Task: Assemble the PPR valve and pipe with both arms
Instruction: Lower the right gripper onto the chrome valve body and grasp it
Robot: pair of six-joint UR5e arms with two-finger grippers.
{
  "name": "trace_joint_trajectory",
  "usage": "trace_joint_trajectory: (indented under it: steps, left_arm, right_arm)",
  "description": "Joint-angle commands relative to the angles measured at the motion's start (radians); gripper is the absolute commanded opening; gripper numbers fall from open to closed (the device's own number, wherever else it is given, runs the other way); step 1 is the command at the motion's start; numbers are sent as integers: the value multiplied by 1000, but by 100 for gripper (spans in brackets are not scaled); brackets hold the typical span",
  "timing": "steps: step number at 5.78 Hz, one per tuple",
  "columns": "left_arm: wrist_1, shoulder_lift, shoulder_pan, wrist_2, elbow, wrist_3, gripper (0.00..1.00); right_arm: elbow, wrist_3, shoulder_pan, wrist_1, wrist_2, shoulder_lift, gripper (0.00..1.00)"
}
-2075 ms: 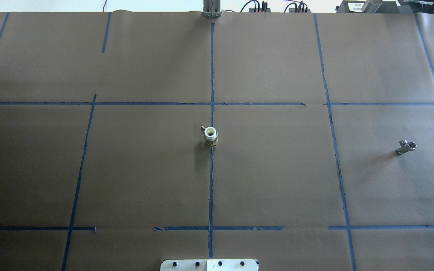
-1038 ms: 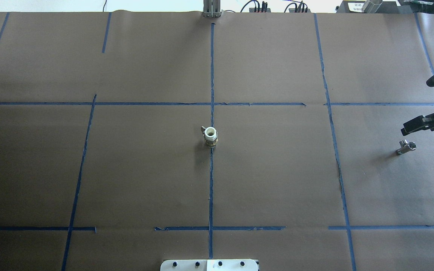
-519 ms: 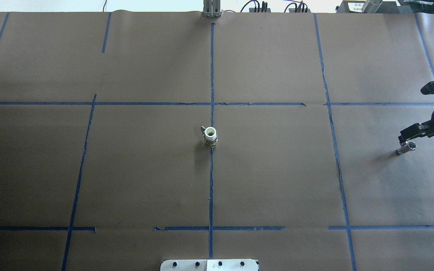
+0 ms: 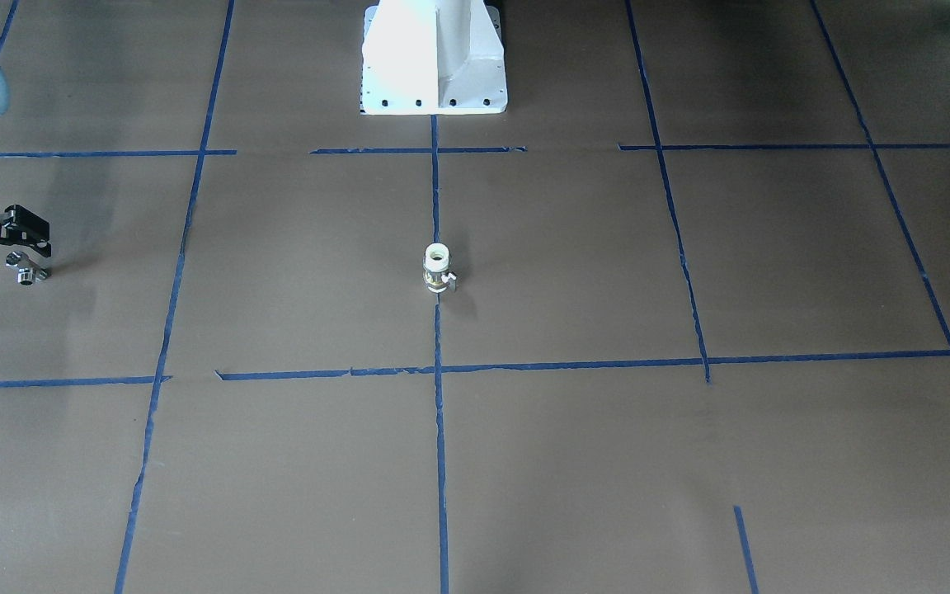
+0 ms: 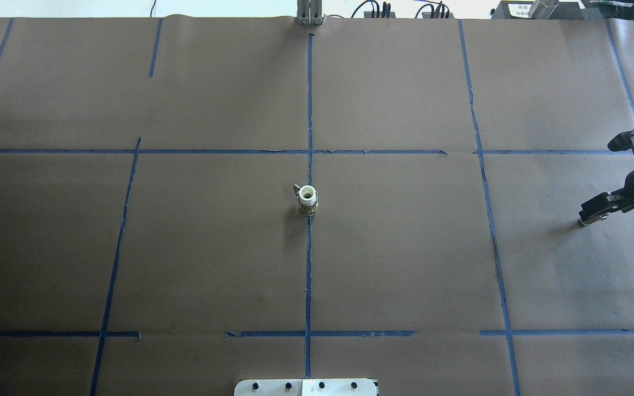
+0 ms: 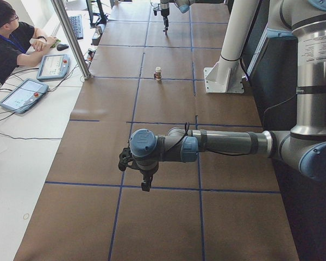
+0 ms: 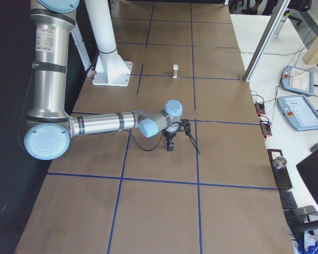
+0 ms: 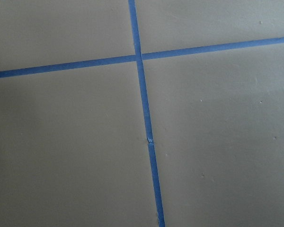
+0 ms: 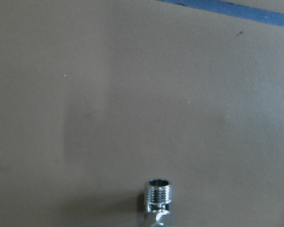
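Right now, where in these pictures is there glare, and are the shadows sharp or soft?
Front-facing view: the white pedestal base is washed out almost to plain white. Overhead view: the PPR valve casts only a faint, soft shadow. Right wrist view: the pipe glints, cut off by the bottom edge.

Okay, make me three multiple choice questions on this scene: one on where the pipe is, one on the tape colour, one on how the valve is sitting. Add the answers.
1. Where is the pipe?
A) at the middle of the grid
B) by the right gripper, far out to the side
C) against the white pedestal

2. What colour are the tape lines?
A) red
B) blue
C) yellow

3. How is the valve sitting?
A) upright, alone
B) on its side
C) clamped in a gripper

Answers:
1 B: the front-facing view shows it lying next to that gripper.
2 B: every line is blue.
3 A: its white open end faces up and nothing touches it.
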Motion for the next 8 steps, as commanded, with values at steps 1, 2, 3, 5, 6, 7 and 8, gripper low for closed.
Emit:
trace_joint_trajectory:
  steps: [1,2,3,5,6,7,8]
  left_arm:
    - [0,0,0,0,-1,0,100]
    - [0,-2,0,0,1,2,100]
    - [0,-2,0,1,1,3,100]
    - [0,-5,0,0,-1,2,100]
    - [0,-5,0,1,-1,2,100]
    - [0,-6,0,2,-5,0,100]
    - [0,-6,0,2,-5,-2,100]
  right_arm:
    - [-8,1,-3,0,-12,-1,90]
    - [-8,-2,-3,0,-12,1,31]
    - [-6,1,-5,1,-9,1,8]
    - [-6,5,-3,0,-9,-1,0]
    - [11,16,-2,0,-5,2,0]
    - [66,25,-2,-14,-2,14,0]
    - [87,71,-3,-18,1,48,0]
